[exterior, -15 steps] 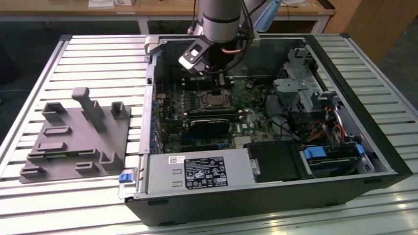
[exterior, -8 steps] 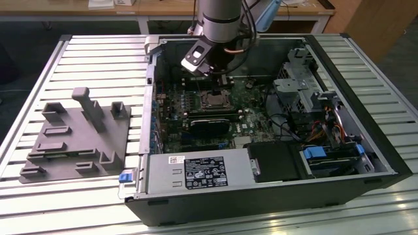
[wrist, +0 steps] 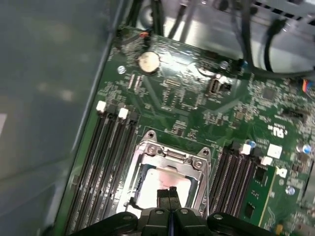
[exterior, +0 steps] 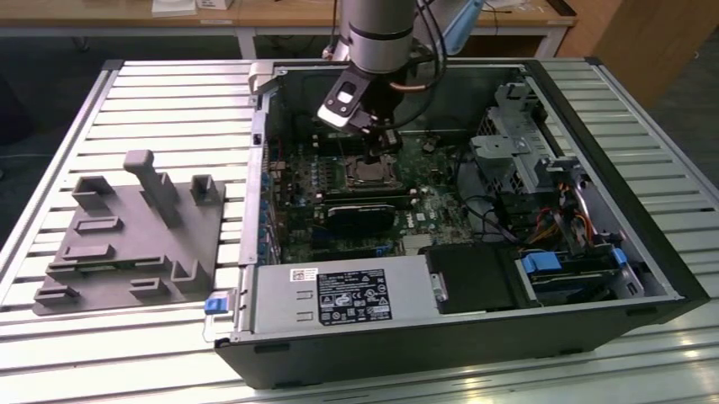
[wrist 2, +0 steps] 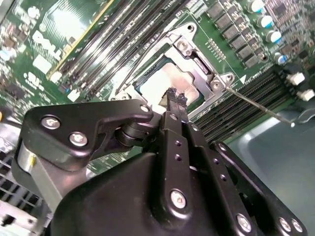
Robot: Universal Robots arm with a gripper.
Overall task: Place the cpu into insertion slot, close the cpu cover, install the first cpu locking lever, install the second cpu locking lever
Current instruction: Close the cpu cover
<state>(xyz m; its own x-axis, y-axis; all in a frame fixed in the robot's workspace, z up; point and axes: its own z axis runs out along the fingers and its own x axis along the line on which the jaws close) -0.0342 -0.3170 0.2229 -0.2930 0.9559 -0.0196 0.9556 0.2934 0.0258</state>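
Right, jaws are pressed together with nothing pinched, hanging off the arm (exterior: 376, 34) inside the open pc case (exterior: 450, 353). Directly under the jaw tips sits the cpu (wrist 2: 158, 84), pale silvery face up, seated in the insertion slot (exterior: 365, 174) on the green motherboard (wrist: 197, 98). Can't tell if the tips touch the chip or hover just off it. The cpu cover (wrist 2: 199, 56) lies flat around the cpu, chip showing through its window, so the frame rings the spot the jaws point at. A thin metal lever rod (wrist 2: 256, 104) angles away from the cover corner just beside the jaws, out across the memory slots (wrist 2: 231, 115); can't tell whether it's latched. Case sits on the slatted bench (exterior: 157, 93), with a grey fixture (exterior: 124, 236) well apart from the jaws
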